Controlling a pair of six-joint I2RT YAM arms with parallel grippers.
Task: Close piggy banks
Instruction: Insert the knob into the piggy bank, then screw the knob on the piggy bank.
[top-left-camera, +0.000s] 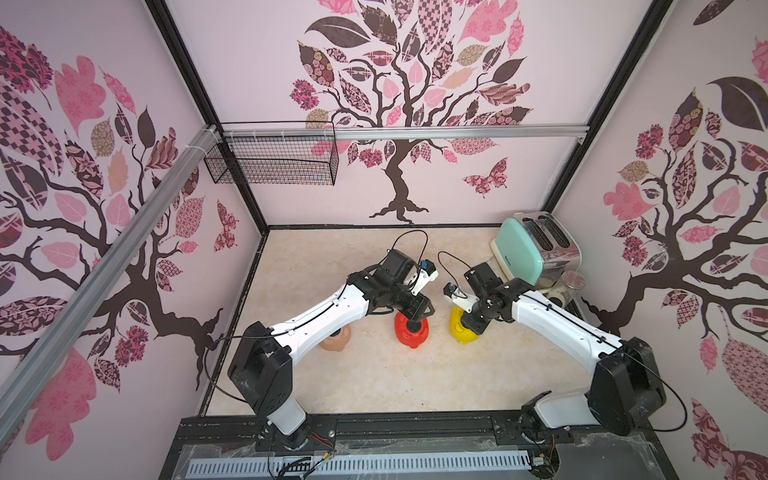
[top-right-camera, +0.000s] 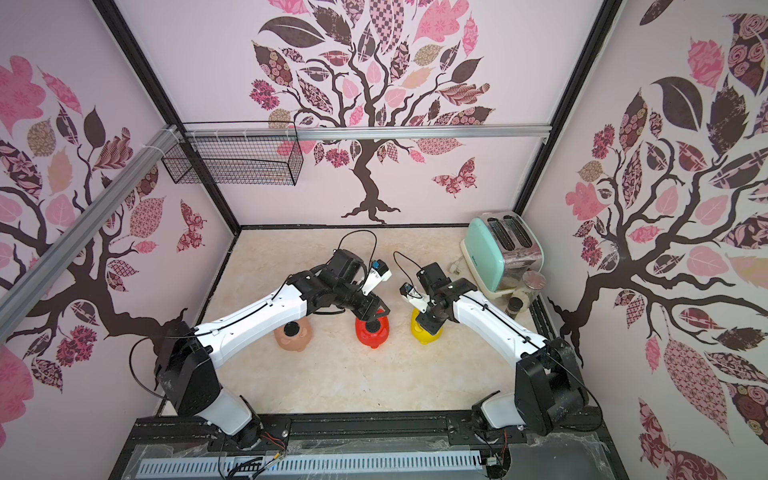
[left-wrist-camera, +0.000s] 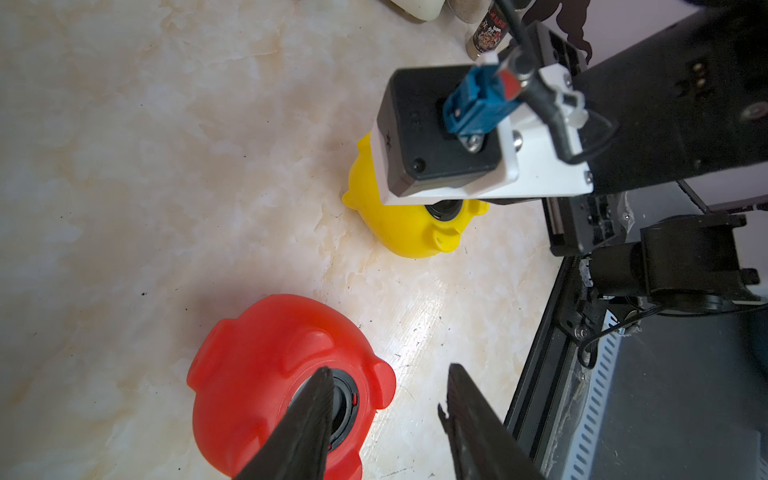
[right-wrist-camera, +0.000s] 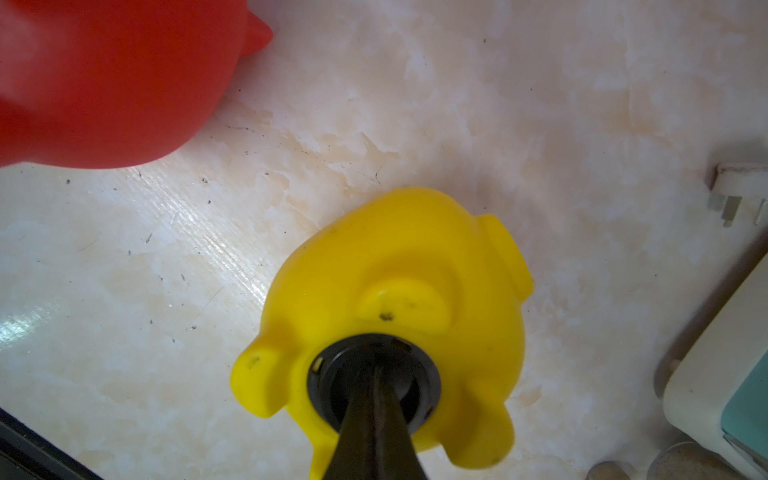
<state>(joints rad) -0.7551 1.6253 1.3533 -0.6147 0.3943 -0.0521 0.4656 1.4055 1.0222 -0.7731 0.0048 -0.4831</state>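
The peach pig (top-right-camera: 293, 338) lies belly-up on the bench (top-left-camera: 374, 386), left of the left gripper (left-wrist-camera: 388, 372) and well apart from it. That gripper is spread over the red pig (left-wrist-camera: 266, 374), both fingers in the air, clear of the black plug (left-wrist-camera: 348, 399) in its belly hole. The right gripper (right-wrist-camera: 374, 374), pressed together, pokes its tips into the second plug (right-wrist-camera: 326, 386) in the yellow pig (right-wrist-camera: 395, 257) beneath it. A toaster (top-left-camera: 523, 253) stands beyond it.

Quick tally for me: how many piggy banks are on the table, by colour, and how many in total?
Peach-pink piggy bank: 1
Red piggy bank: 1
Yellow piggy bank: 1
Total: 3
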